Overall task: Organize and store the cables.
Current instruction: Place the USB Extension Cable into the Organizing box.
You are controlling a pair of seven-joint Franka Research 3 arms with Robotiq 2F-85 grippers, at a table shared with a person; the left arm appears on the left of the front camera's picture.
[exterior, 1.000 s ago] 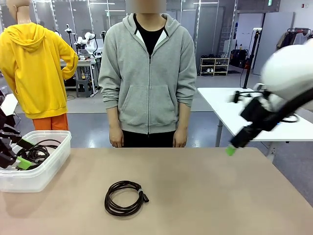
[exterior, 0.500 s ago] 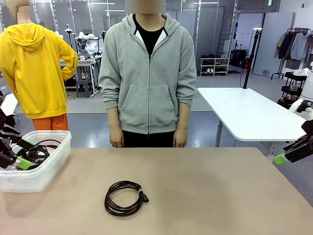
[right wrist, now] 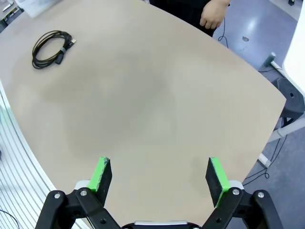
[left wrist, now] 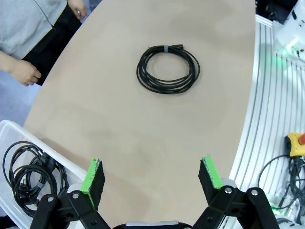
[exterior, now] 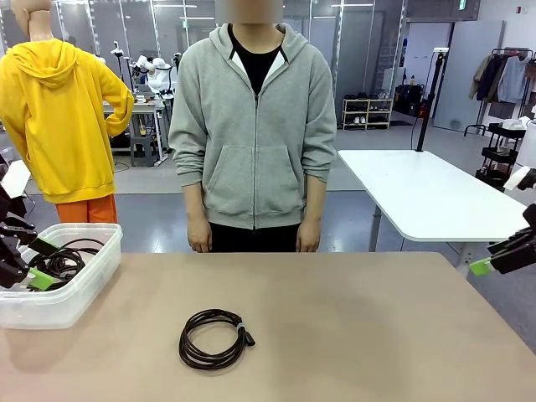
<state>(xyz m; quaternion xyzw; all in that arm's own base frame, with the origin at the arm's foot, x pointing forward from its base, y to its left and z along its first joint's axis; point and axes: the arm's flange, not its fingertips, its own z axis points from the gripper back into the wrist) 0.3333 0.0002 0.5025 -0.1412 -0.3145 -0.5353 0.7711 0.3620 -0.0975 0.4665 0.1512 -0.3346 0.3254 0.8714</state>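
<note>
One black cable lies coiled on the tan table, left of centre and near the front edge. The same cable appears ahead of my left gripper, whose green-padded fingers are open with nothing between them. Further coiled cables rest in a clear plastic bin at the table's left end, and my left gripper hangs beside that bin. My right gripper is at the right edge of the front view, open. In the right wrist view the coiled cable lies far from my open right gripper.
A person in a grey hoodie stands at the far side, hands down at the table's edge. The bin's rim and its cables sit close to my left fingers. A white table stands behind on the right.
My right arm has swung from above the table's right side out to the right edge. The left arm, the cables and the person have not moved.
</note>
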